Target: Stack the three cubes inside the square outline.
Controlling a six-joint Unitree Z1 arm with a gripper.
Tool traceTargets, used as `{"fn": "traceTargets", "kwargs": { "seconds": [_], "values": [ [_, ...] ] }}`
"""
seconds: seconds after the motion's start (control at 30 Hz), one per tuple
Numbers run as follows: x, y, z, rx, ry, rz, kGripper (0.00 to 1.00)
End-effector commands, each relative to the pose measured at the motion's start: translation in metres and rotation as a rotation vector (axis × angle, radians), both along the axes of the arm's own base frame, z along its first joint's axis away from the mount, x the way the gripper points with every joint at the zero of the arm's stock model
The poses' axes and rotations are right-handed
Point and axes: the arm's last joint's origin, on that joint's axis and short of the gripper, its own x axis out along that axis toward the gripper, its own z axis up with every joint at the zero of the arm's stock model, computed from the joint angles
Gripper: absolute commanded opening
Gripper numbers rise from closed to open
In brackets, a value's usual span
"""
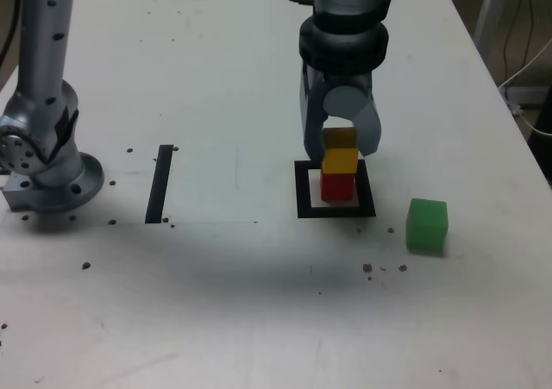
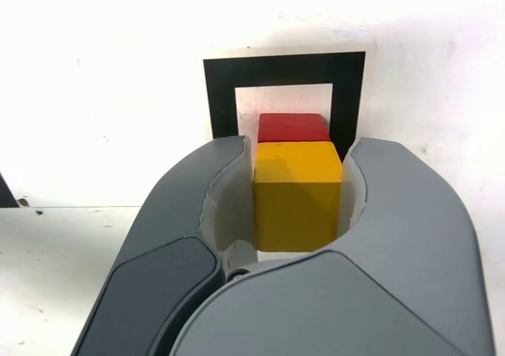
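The table [image 1: 216, 78] spreads white under the claw [image 1: 342, 139], whose jaws sit on either side of the yellow cube [image 2: 297, 202] — close against its flanks, though whether they grip or have just let go I cannot tell. Directly below lies the square outline [image 2: 221, 95], the red cube [image 2: 293, 127] inside it carrying the yellow. The green cube [image 1: 427, 225] waits beside the claw (outside the frame). These blocks look light, stiff and smooth — best pinched on opposite flat faces.

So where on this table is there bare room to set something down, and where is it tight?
Free: the broad stretch between the black tape strip and the square outline, plus the whole near side of the table. Crowded: the outline itself, filled by the red cube, yellow cube and hand; the green cube sits nearby.
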Motion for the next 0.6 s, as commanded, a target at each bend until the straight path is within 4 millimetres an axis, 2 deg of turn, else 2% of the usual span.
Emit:
{"fn": "traceTargets", "kwargs": {
  "seconds": [0.0,0.57],
  "values": [
    [0.0001,-0.0006,0.0013,0.001,-0.011,0.0,0.08],
    [-0.0014,-0.0028,-0.0026,0.001,0.002,0.0,0.12]
  ]
}}
